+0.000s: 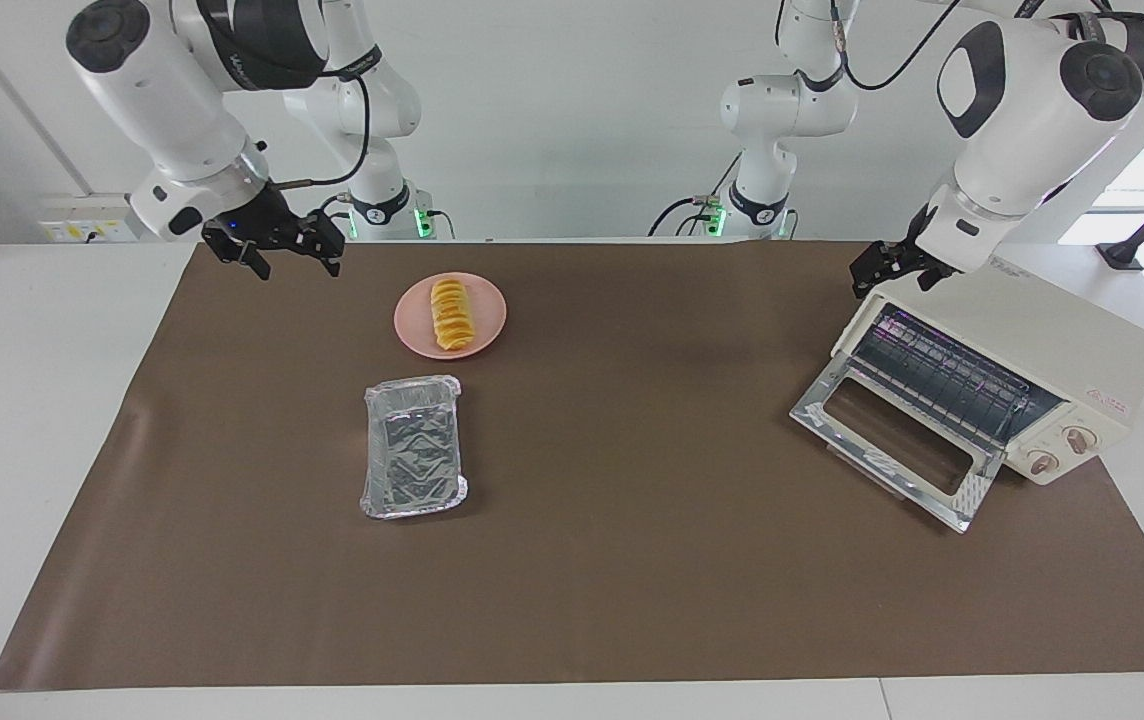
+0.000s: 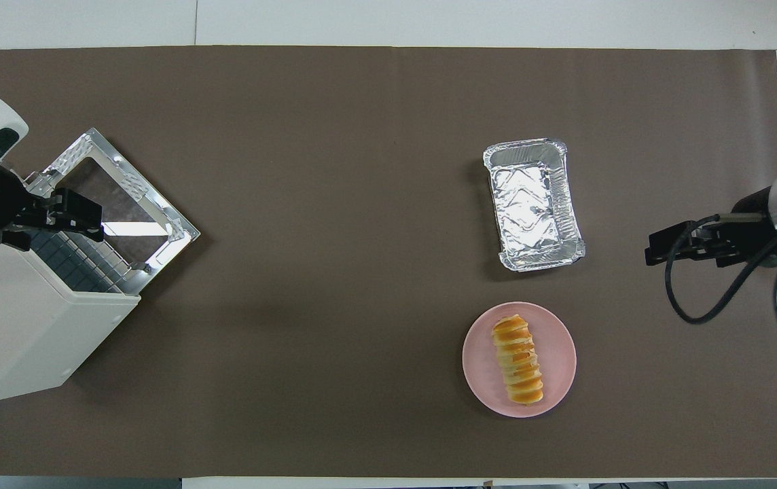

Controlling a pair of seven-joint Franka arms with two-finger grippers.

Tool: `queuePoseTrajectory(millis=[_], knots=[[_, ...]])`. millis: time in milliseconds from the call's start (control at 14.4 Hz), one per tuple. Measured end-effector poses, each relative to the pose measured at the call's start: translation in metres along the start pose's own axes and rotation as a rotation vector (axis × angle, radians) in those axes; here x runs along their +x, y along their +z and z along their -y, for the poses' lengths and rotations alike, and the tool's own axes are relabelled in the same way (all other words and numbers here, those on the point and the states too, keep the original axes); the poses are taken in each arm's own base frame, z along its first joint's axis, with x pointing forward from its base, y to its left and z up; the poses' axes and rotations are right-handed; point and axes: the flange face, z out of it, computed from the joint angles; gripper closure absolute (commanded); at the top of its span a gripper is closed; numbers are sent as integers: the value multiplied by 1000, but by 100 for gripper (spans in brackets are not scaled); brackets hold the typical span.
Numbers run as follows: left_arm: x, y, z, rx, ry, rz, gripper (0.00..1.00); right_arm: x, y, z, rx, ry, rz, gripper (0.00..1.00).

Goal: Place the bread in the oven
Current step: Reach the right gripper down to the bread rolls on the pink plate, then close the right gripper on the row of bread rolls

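Observation:
The bread [image 1: 451,313] [image 2: 517,368], a golden ridged loaf, lies on a round pink plate [image 1: 408,322] [image 2: 559,353] near the robots. The cream-white oven [image 1: 1042,335] [image 2: 22,339] stands at the left arm's end of the table. Its glass door [image 1: 892,440] [image 2: 117,197] is dropped open and the wire rack shows. My right gripper [image 1: 294,262] [image 2: 655,248] is open and empty, up in the air over the mat beside the plate, toward the right arm's end. My left gripper [image 1: 892,275] [image 2: 86,217] is open and empty, over the oven's top front edge.
A crinkled silver foil tray [image 1: 412,445] [image 2: 532,204] lies empty on the brown mat [image 1: 632,560], farther from the robots than the plate. Bare mat lies between the plate and the oven.

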Motion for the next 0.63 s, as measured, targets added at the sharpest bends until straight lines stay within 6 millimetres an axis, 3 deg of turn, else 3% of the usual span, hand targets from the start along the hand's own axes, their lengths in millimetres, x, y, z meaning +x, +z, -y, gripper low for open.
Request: queuePoseTrajectory(millis=[278, 626], knots=[[0, 0, 0, 0, 0, 0, 0, -24, 90, 56, -26, -43, 50, 1], [0, 0, 0, 0, 0, 0, 0, -41, 184, 80, 16, 7, 12, 3]])
